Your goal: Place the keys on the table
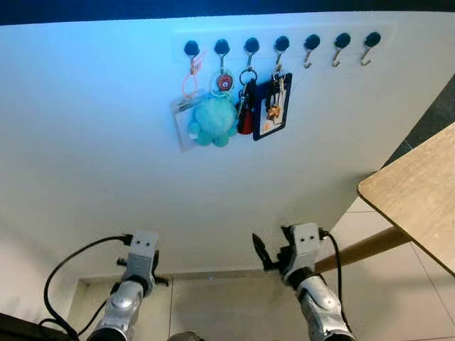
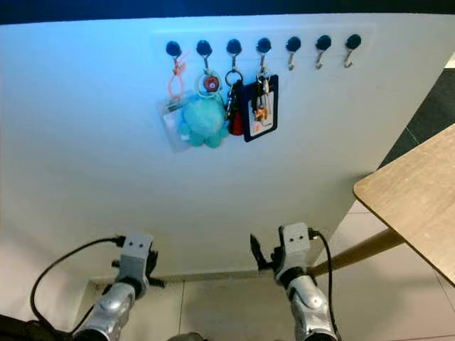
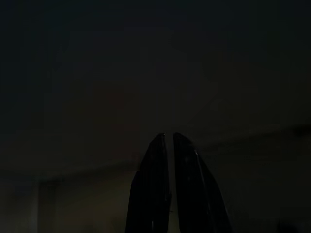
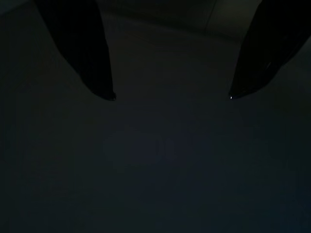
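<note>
White wall filled most of what I saw through the head camera, with a row of seven dark hooks set high on it. To the robot's right, the rounded corner of a pale wooden bench jutted in, its slanting leg running down toward the tiled floor.

Four things hung bunched on the leftmost hooks: a clear card sleeve on a pink loop, a turquoise plush toy, the keys on a ring with a red fob, and a dark badge holder. The three hooks toward the bench were bare.

I judged the task barely begun. The keys hung on the wall, well apart from the bench, and nothing rested on the stretch of bench top I could see. What was left was the whole job: reach up, lift the ring off its hook, carry it to the robot's right and set it down.

Both arms were held low, far beneath the hooks. The head views gave me the layout but left the finger gaps hard to read. The wrist cameras, very dark, supplied that: the left hand had its fingers pressed nearly together, holding nothing, while the right hand was spread wide, also empty.
</note>
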Controlling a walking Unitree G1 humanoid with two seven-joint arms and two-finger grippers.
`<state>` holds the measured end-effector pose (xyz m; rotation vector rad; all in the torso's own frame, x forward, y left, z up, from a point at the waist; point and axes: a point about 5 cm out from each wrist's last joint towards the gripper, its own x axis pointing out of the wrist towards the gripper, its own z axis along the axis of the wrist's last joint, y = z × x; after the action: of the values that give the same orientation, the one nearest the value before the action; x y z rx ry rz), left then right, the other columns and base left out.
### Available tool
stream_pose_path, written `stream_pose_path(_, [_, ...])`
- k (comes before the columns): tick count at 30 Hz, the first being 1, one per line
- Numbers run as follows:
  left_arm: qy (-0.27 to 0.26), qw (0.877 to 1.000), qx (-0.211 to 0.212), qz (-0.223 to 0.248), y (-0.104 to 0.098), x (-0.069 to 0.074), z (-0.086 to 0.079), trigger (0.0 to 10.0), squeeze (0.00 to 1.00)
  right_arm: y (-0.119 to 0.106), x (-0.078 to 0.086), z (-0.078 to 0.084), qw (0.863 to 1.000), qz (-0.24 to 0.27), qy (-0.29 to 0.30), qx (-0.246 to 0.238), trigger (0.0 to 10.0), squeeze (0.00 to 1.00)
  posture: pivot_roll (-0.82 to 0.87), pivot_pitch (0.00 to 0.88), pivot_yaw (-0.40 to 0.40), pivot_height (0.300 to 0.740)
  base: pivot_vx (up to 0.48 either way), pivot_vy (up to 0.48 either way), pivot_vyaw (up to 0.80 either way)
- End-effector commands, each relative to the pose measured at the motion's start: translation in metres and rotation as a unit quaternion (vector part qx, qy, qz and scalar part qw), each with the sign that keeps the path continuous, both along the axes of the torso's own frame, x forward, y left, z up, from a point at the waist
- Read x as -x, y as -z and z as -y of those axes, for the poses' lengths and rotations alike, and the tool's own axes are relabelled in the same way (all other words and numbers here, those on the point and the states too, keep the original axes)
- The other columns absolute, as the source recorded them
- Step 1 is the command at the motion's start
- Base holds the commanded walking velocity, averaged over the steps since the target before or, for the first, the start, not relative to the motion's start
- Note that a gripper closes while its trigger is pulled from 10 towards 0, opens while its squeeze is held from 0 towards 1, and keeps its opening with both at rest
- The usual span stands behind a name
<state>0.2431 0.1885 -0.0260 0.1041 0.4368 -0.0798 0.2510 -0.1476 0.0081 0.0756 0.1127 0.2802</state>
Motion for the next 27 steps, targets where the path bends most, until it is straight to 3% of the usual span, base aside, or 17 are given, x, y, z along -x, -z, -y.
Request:
stream_pose_path(1, [-0.012,1.0,0.01,0.006,-0.001,0.002,-0.003,10.0,0.0,-0.008,-0.002,-0.002,1.0,0.023,0.0,-0.006,10.0,0.0,0.05,0.049,0.034,0.74,0.0,-0.416,0.0])
stream_pose_path(5, [-0.019,0.999,0.017,0.025,-0.008,-0.004,-0.005,10.0,0.0,-0.025,-0.009,-0.005,0.998,0.065,-0.004,-0.004,10.0,0.0,0.04,0.047,0.036,0.74,0.0,-0.48,0.0])
stream_pose_path(6, [-0.034,0.998,0.04,0.024,-0.009,-0.005,-0.005,10.0,0.0,-0.03,-0.01,-0.006,0.997,0.075,-0.006,-0.003,10.0,0.0,0.04,0.046,0.036,0.74,0.0,0.0,0.0])
stream_pose_path(8, [-0.035,0.998,0.047,0.028,-0.01,-0.006,-0.005,10.0,0.0,-0.034,-0.011,-0.007,0.996,0.085,-0.008,-0.001,10.0,0.0,0.03,0.044,0.036,0.74,0.0,0.0,0.0])
stream_pose_path(20, [-0.03,0.995,0.027,0.093,-0.029,-0.011,-0.003,10.0,0.0,-0.066,-0.013,-0.011,0.989,0.146,-0.015,-0.013,10.0,0.0,0.02,0.034,0.029,0.74,0.0,0.0,0.0])
stream_pose_path(25, [0.009,0.989,0.028,0.142,-0.043,-0.015,0.007,10.0,0.0,-0.094,-0.016,-0.01,0.977,0.212,-0.01,-0.011,10.0,0.0,0.02,0.037,0.025,0.74,0.0,0.0,0.0])
stream_pose_path(27, [0.051,0.982,0.036,0.177,-0.055,-0.016,0.016,10.0,0.0,-0.116,-0.019,-0.008,0.965,0.263,-0.001,-0.004,10.0,0.0,0.02,0.043,0.022,0.74,0.0,0.0,0.0])
